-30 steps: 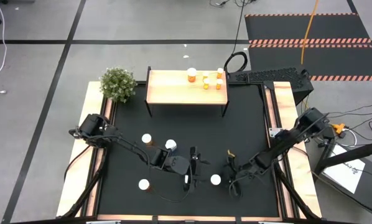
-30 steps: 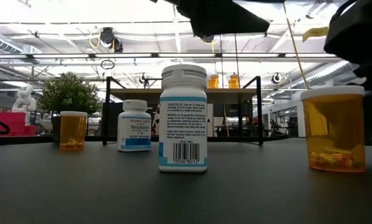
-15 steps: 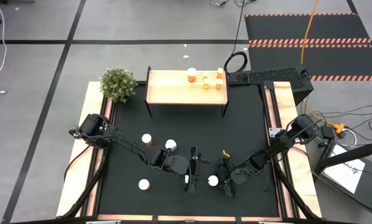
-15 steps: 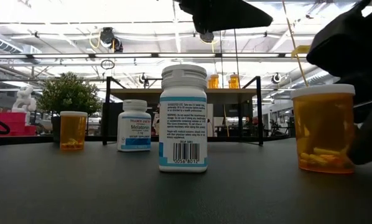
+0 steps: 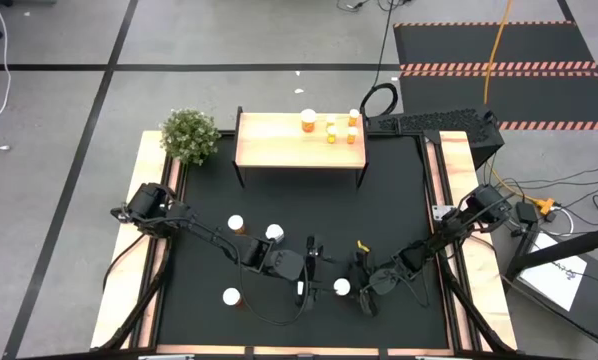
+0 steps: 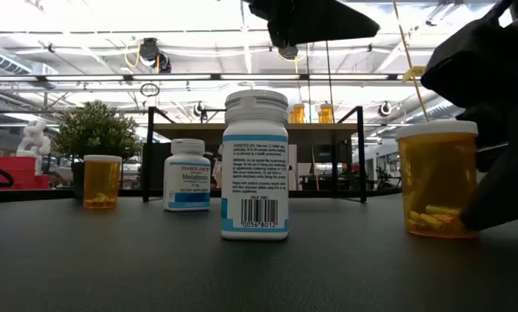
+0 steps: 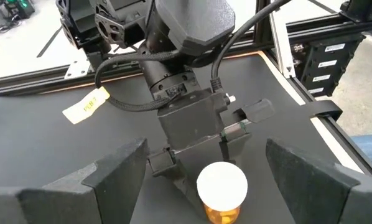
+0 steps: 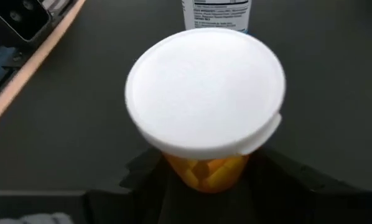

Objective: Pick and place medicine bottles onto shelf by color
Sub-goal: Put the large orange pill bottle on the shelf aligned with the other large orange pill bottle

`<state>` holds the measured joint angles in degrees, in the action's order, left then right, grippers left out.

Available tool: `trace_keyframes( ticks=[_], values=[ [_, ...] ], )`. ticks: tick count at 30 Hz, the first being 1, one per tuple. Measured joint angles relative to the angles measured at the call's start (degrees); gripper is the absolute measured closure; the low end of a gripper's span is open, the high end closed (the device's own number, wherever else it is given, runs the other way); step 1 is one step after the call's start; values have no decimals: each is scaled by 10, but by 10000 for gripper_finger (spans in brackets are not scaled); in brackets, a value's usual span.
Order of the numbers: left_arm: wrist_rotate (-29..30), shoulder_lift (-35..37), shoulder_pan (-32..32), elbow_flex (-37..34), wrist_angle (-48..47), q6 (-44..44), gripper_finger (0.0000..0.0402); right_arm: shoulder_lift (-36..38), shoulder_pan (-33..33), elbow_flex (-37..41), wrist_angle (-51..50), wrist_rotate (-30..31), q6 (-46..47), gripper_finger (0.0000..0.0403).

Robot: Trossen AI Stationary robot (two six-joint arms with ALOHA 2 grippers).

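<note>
Right claw [image 5: 351,290] low over the near middle of the black worktop [image 5: 399,200], fingers on either side of an orange bottle [image 5: 341,288] with white cap. In the low view the bottle looks tipped a little and its body touches a dark finger [image 6: 501,204]. Right wrist view: cap fills the frame, both fingers hug the orange body, so gripping it (bottle base looks at or near the mat, can't tell if lifted).

Left claw [image 5: 311,268] just left of it, fingers spread wide, holding nothing, aimed at the same bottle [image 7: 222,190].

Other bottles on the worktop: white bottle [image 6: 255,165] near middle, second white one [image 6: 188,175] farther back, orange one [image 6: 101,182] at left, another white-capped one [image 5: 231,296] near left in the high view.

Shelf [image 5: 299,140] at far side, a few orange bottles [image 5: 331,128] on its right half. Potted plant [image 5: 189,135] at far left corner.
</note>
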<state>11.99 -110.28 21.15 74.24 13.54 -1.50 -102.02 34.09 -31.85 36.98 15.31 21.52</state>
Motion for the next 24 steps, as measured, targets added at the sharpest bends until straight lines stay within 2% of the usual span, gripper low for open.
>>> trace_keyframes(
  ticks=[6, 17, 24],
  values=[
    [0, 0, 0, 0, -19, 2, 73, 11, -4, 1, 5, 16, -18, 226],
    [1, 0, 0, 0, -57, 22, 73, 46, -26, 1, -1, 16, -28, 220],
    [21, -7, 0, 0, -65, 36, 73, 72, -37, 1, -7, 44, -48, 221]
  ],
)
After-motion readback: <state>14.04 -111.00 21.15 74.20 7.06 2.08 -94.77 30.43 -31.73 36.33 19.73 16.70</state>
